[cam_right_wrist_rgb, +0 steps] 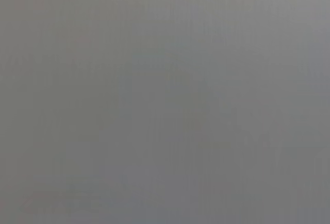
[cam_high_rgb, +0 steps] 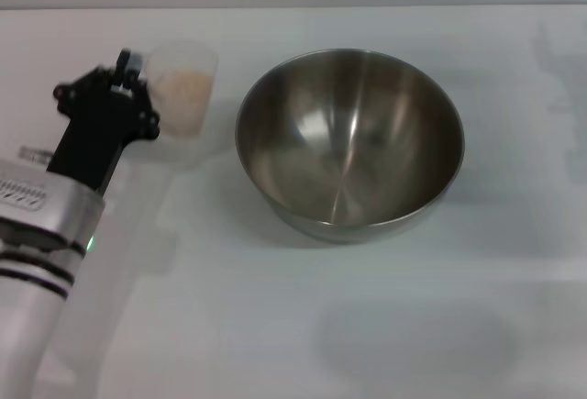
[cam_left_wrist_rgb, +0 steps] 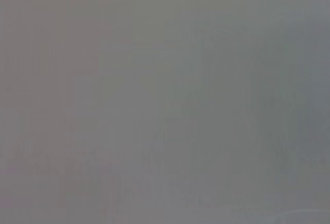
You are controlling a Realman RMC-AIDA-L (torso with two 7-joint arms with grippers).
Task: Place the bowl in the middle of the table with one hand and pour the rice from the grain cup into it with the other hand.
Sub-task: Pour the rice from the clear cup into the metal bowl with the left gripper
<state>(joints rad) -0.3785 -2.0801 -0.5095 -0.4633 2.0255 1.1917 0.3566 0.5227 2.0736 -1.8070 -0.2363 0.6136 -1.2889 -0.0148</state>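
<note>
Clear plastic grain cup (cam_high_rgb: 183, 87), upright just off the table (cam_high_rgb: 275, 326) left of the steel bowl (cam_high_rgb: 348, 142), rice (cam_high_rgb: 183, 96) inside. Probably light, stiff, slippery; best clamped across the wall. Left gripper (cam_high_rgb: 136, 69) touching its side, grip impossible to judge. Right gripper unseen.

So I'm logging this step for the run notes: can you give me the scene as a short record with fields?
bowl: upright on the table, about mid-table, empty inside
cup: upright, left of the bowl, apart from it
rice: still in the cup
left gripper: at the cup's left side; grip not clear
right gripper: not in view
wrist views: show nothing usable
pour: not yet done
</note>
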